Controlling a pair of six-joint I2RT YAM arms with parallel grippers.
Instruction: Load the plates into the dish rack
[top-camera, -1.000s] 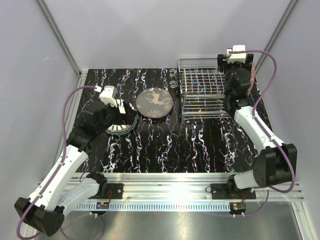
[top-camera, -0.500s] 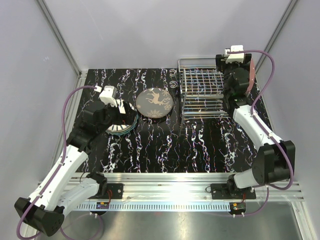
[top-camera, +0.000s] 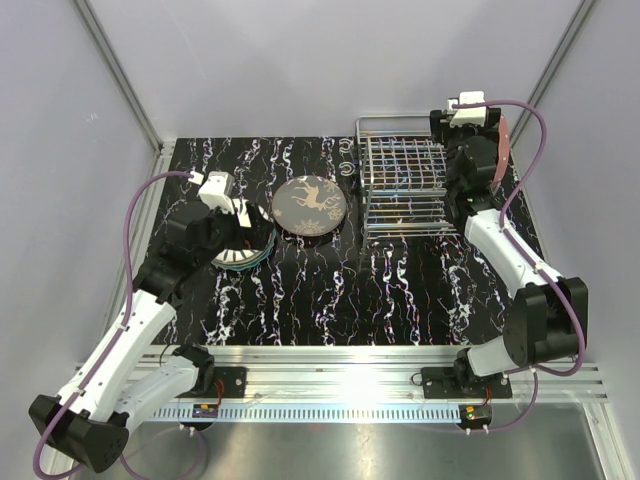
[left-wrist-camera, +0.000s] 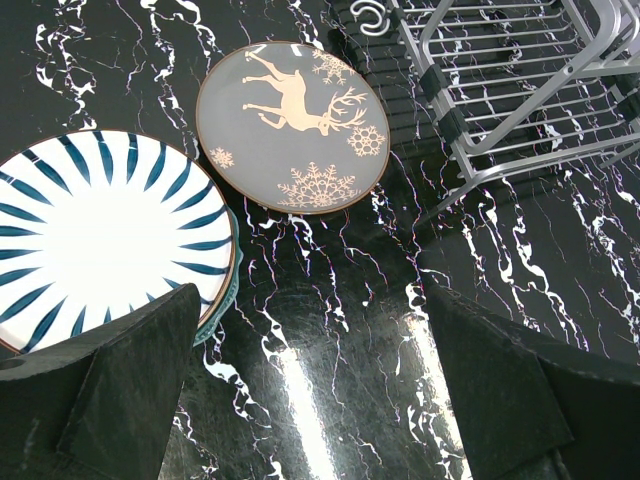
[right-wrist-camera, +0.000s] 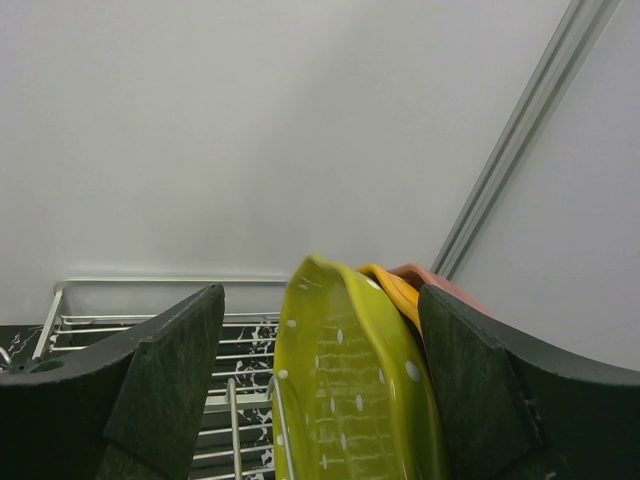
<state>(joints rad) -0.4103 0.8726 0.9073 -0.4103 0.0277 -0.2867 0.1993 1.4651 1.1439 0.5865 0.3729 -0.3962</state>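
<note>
Here the right gripper is spread wide at the far right end of the dish rack, gripping nothing. Its two dark fingers flank three dotted plates standing on edge. A clear gap shows between the left-hand finger and the yellow-green plate. On the other side, the wrist view does not show whether the finger touches the pink plate. The orange plate is sandwiched between those two, and all three lean together, roughly upright, over the rack's chrome wires.

The left gripper hangs fully spread above the black marbled table, with only bare tabletop between its fingers. Just beyond its left finger lies the striped plate, flat on top of a teal plate whose rim peeks out underneath. Farther on, the grey plate with the pale deer lies flat by itself, between that stack and the rack.

Compared with a second ago, the right wrist has turned a little at the rack's end, so more of the pink plate's face shows from above. The left arm, the stack and the grey plate have not moved.
</note>
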